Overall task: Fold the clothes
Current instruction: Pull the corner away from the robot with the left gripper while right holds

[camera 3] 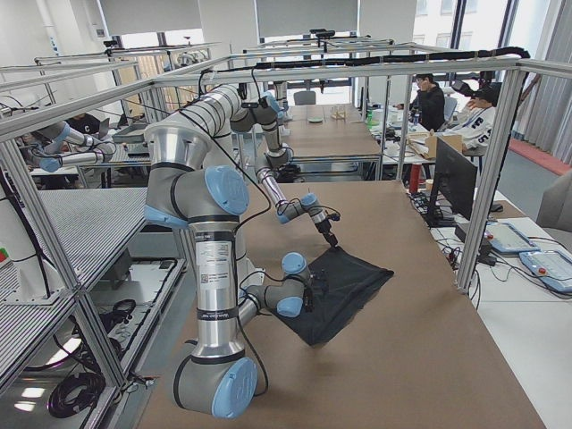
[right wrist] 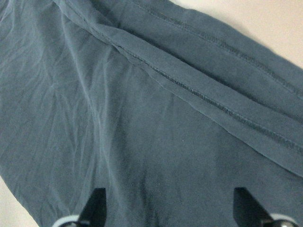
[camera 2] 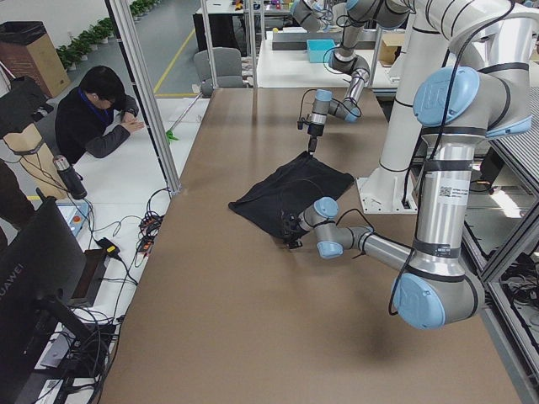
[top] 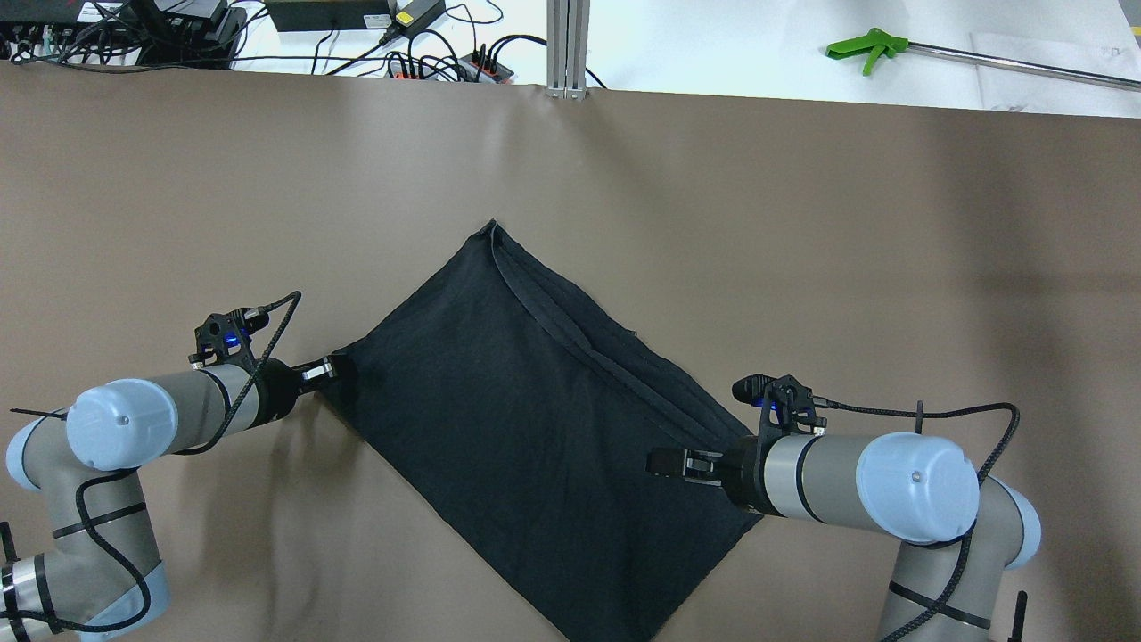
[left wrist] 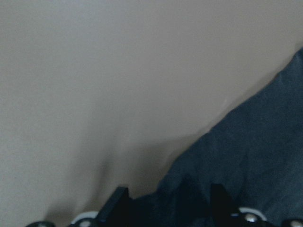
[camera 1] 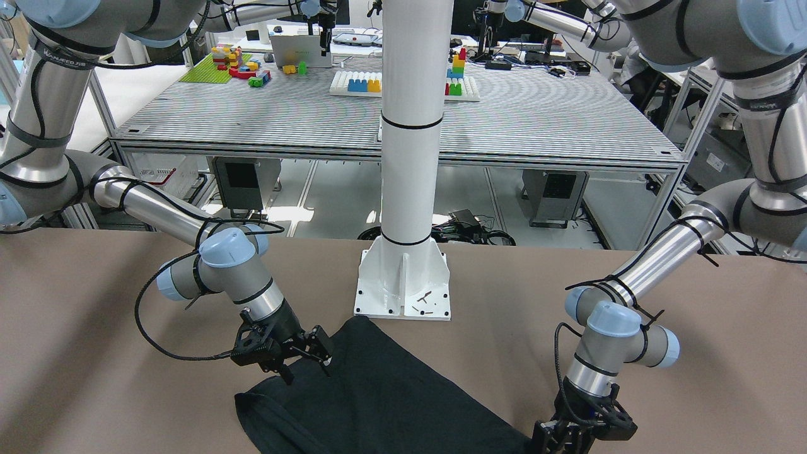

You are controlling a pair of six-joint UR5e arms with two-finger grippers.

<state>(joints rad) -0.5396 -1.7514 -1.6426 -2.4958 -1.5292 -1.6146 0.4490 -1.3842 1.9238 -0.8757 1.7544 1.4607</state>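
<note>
The black garment (top: 526,428) lies flat on the brown counter (top: 802,267), set diagonally so that one corner points toward the far edge and a doubled hemmed band runs along its far right side. In the front view its corner farthest from the camera sits just beside the white pillar base (camera 1: 403,277). We see the left arm bent low over the counter, its wrist pointing steeply down and reaching inward to the garment's left corner. The left claw (top: 328,368) is released: in its wrist view the two fingers (left wrist: 118,201) stand apart with the cloth's edge lying between them, though the picture is too dim for us to say whether they touch the fabric. The right arm comes in from the other side, elbow folded, wrist tilted steeply down and pointing across the garment's right portion. The right claw (top: 664,462) is also released, its fingers (right wrist: 97,203) spread wide above the cloth, just beside the hemmed band.
</note>
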